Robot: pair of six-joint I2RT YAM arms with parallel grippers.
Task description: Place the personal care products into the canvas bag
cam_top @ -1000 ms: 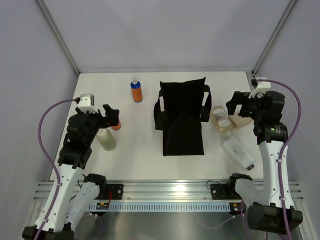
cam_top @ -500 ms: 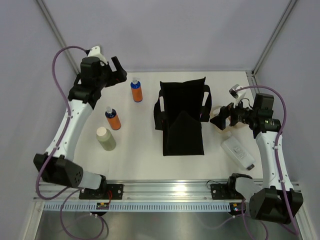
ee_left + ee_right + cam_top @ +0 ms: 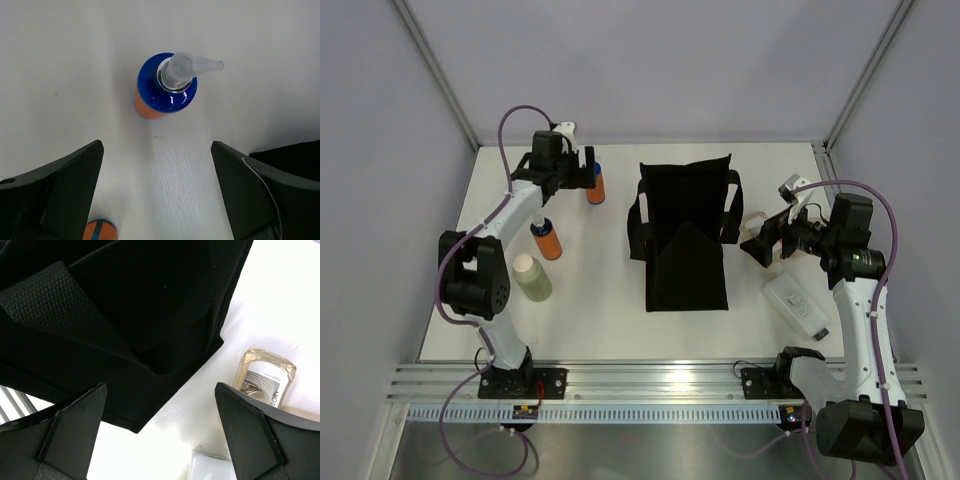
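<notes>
Swung up from the near-left bottles, my left gripper [image 3: 578, 172] now hangs by the blue-and-orange bottle [image 3: 167, 82], which stands upright at 10 o'clock from the canvas bag [image 3: 685, 240]. My fingers are spread wide and empty, with the bottle at 12 o'clock just ahead. My right gripper [image 3: 758, 246] is equally spread at the bag's 3 o'clock. I judge this the approach to the first pick. Next I should advance until the bottle's body lies between my fingers, then close.

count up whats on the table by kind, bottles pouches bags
bottles: 4, blue-and-orange bottle, orange dark-capped bottle, pale cream bottle, flat white bottle
pouches: 2, clear amber labelled pack, beige pouch
bags: 1, canvas bag
total: 7 in view; the right arm may hide more
</notes>
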